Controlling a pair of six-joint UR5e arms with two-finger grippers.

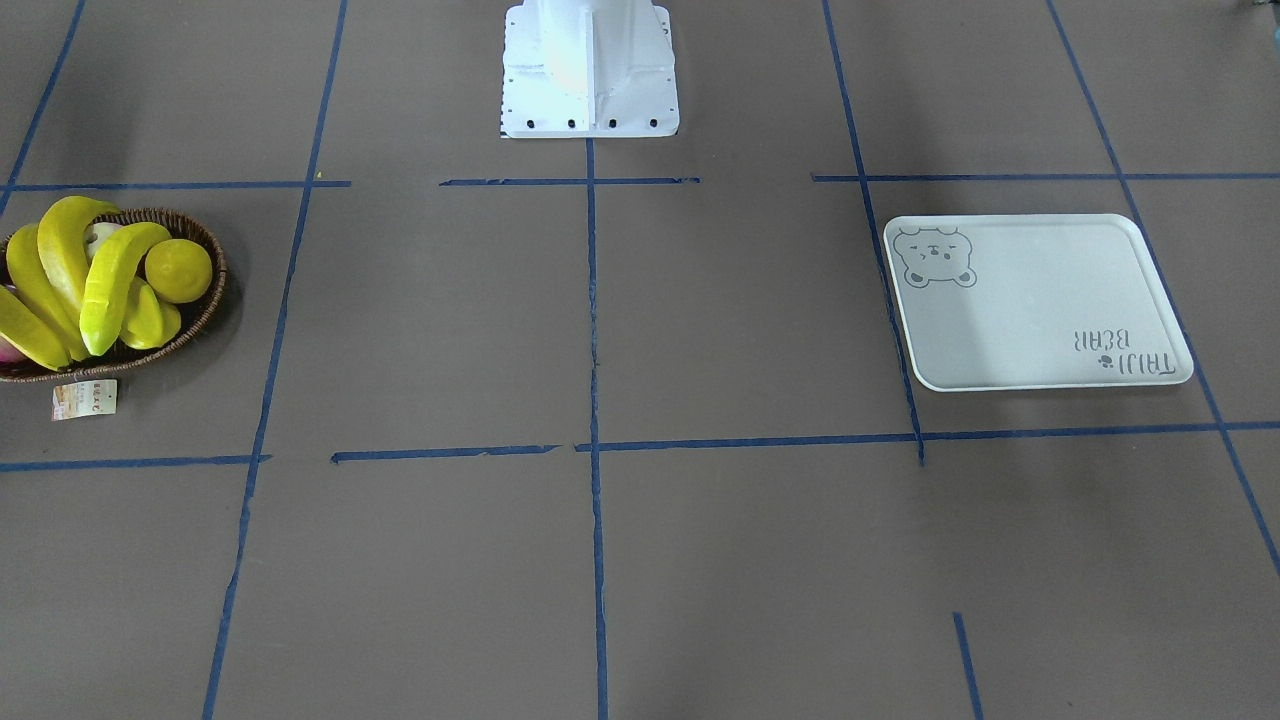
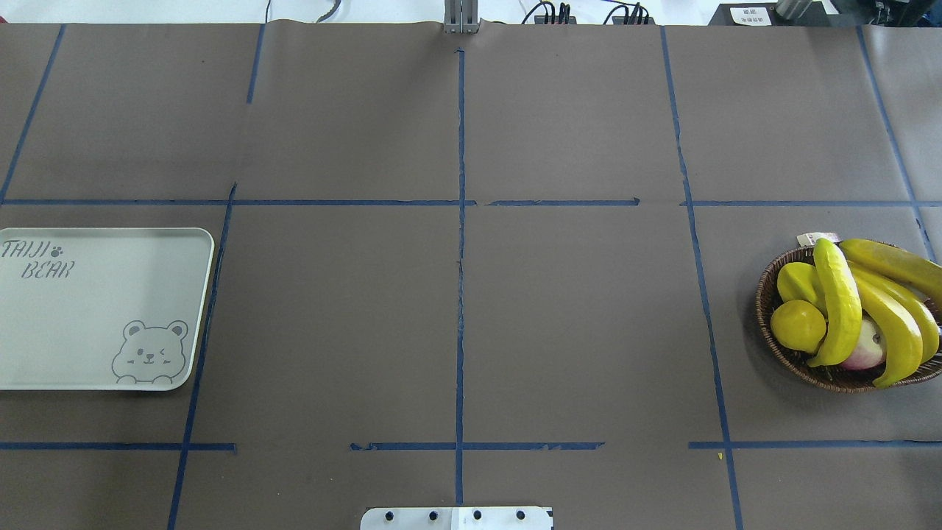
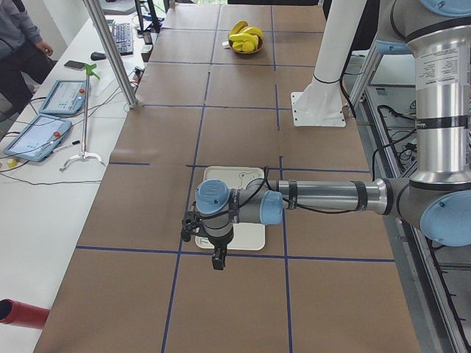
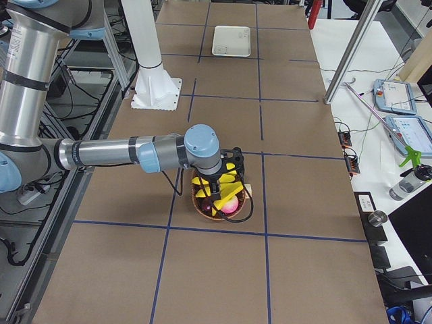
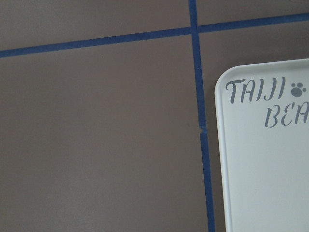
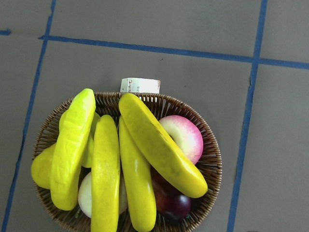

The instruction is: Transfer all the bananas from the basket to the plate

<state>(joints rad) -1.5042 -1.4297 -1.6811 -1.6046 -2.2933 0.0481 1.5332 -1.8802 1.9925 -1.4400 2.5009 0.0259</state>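
Overhead exterior: bananas (image 2: 839, 305) in the basket (image 2: 764, 293), right edge; plate (image 2: 88, 324), left edge. Fingers of left gripper (image 3: 218, 261) and right gripper (image 4: 218, 196): I cannot tell.

Four long curved yellow bananas (image 6: 137, 183) all lie packed side by side in the round brown wicker basket (image 6: 215, 169), ends poking past the rim; in the right wrist view the leftmost is bright yellow, the rightmost duller yellow and lying diagonally on top. The plate (image 2: 88, 316) is a flat white rectangular tray with rounded corners, grey bear face and "TAIJI BEAR" lettering, flat on the table's left side, well apart from the basket on the right.
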